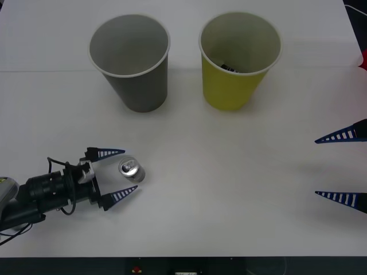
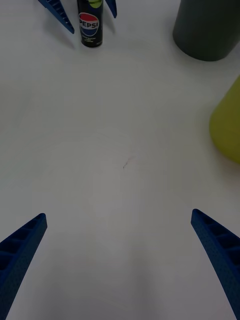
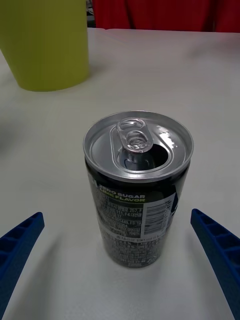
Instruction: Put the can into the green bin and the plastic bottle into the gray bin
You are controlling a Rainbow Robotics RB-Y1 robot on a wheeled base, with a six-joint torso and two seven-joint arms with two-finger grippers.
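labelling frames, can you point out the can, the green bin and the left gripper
can [image 1: 132, 170], front view, on its silver pull-tab top
green bin [image 1: 229, 89], front view, on its yellow-green outer wall
left gripper [image 1: 119, 174], front view, midway between its open blue fingertips, either side of the can

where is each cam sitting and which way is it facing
Front: above the arms, facing down at the table; left gripper open around the can, right gripper open.
Left wrist: low behind the can, facing the green bin.
Right wrist: low, facing across toward the can and gray bin.
All views share the can.
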